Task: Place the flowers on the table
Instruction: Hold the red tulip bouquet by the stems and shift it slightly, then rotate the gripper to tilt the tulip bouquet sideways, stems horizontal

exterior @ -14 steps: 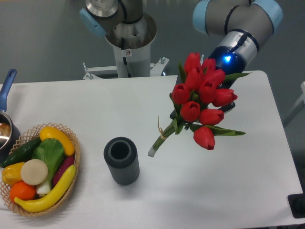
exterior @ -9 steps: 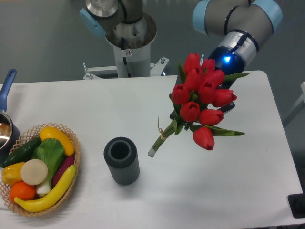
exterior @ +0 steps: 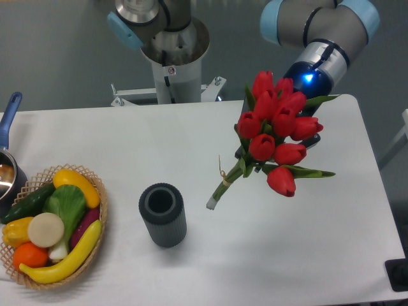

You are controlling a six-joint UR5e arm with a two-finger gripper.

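Flowers [exterior: 275,143] hang from my fingers' grip, I judge, stems angled below them, not yet on the tabletop [exterior: 287,255].

Red flowers [exterior: 275,131], green stems; white table [exterior: 191,146]; dark grey ribbed cylinder [exterior: 163,215].

Arm [exterior: 319,29] bent downward; end effector [exterior: 305,131] apparently hidden.
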